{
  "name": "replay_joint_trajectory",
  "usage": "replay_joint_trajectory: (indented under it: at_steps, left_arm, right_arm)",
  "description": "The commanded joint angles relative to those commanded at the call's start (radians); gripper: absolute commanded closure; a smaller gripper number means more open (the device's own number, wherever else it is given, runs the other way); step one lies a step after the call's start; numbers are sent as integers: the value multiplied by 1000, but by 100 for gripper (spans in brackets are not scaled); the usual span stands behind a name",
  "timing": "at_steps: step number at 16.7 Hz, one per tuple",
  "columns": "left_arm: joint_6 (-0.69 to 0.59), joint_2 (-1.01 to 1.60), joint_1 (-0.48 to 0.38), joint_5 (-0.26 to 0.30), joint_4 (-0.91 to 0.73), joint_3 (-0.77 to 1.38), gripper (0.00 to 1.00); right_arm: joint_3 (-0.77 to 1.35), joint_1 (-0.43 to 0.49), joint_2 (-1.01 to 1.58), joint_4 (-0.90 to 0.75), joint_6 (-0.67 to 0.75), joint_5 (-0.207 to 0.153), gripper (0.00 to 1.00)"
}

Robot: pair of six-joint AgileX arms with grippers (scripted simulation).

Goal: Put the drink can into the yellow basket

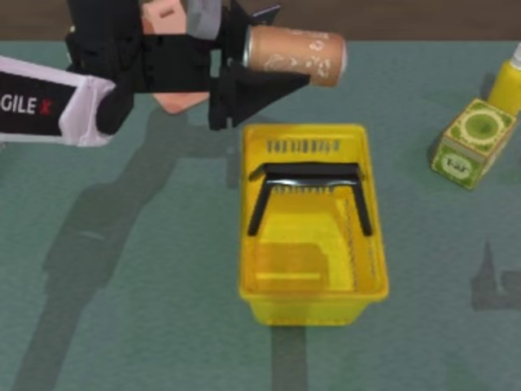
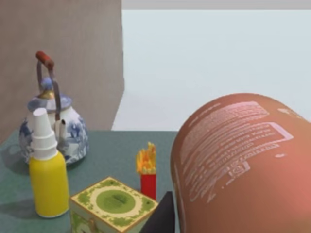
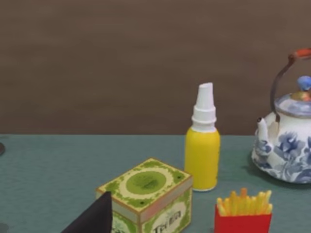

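My left end effector [image 1: 244,77] is clamped on the drink can [image 1: 297,54], carrying it just beyond the yellow basket [image 1: 313,297]; next I judge it must come over the basket's opening and let go.

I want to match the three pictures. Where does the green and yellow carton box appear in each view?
Top view: the carton box stands near the table's right edge, right of the yellow basket.
Left wrist view: the box is in front of the yellow bottle.
Right wrist view: the box is beside the same bottle.
Shared landmark: the yellow bottle, also in the top view.
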Motion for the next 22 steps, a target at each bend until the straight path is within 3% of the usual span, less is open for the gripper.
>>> replay_joint_trajectory:
  at_steps: [9,14,22]
  left_arm:
    - [-7,238,19,3,304,-56,100]
    - [-7,256,20,3,325,-61,100]
    - [-7,256,20,3,325,-61,40]
  right_arm:
    - [0,0,0,0,0,0,0]
    - [0,0,0,0,0,0,0]
    - [0,0,0,0,0,0,0]
